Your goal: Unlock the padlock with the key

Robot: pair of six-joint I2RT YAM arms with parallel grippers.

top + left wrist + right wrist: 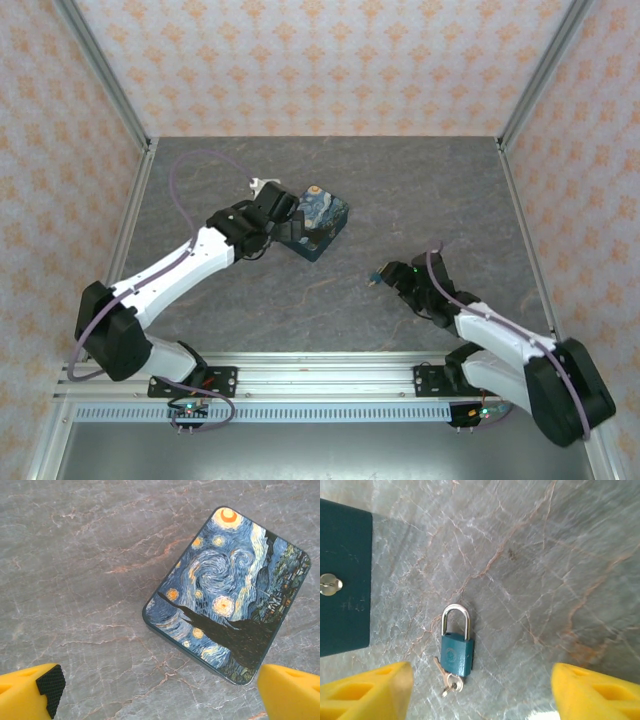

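A small teal padlock with a silver shackle lies flat on the grey stone table. A small silver key sticks out at its bottom end, with a second key beside it. My right gripper hovers above it, open, its yellow fingers standing wide on either side and touching nothing. From above, the padlock shows as a teal speck at the right gripper. My left gripper is open and holds nothing.
A flat tin box printed with a swirling blue-and-yellow night sky lies just beyond the left gripper. Its dark teal side carries a silver lock. Metal frame posts and patterned walls surround the table.
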